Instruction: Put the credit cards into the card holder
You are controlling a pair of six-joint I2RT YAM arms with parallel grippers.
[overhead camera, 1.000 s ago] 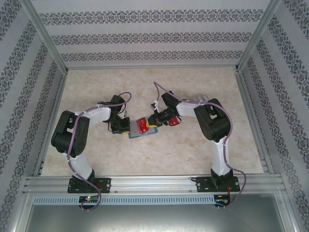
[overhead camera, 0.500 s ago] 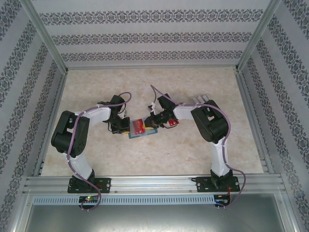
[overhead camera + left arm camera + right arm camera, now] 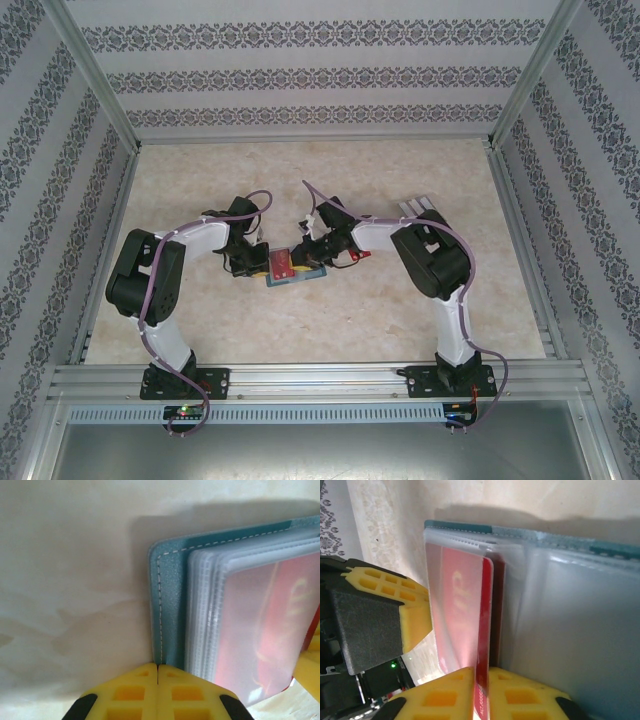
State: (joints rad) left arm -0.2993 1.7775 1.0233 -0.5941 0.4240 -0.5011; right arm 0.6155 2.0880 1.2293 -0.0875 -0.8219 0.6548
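The teal card holder (image 3: pixel 300 274) lies open on the table between the two arms, its clear sleeves fanned out. The tips of my shut left gripper (image 3: pixel 258 262) rest on the near left corner of its teal cover (image 3: pixel 172 580); the yellow jaws (image 3: pixel 158 667) meet with no gap. A red credit card (image 3: pixel 484 630) stands edge-on between the jaws of my right gripper (image 3: pixel 481 672), which is opening. The card's far part sits inside a clear sleeve (image 3: pixel 260 625), where it shows as a pink blur. From above, the right gripper (image 3: pixel 305 250) hovers over the holder's upper right.
A grey ribbed block (image 3: pixel 418 205) stands behind the right arm's elbow. A small red piece (image 3: pixel 361 256) shows just right of the right wrist. Metal frame rails run along both sides and the near edge of the marbled table (image 3: pixel 300 180).
My right gripper has moved left over the holder, carrying the red card further in over the sleeves. The left arm and the holder have stayed put.
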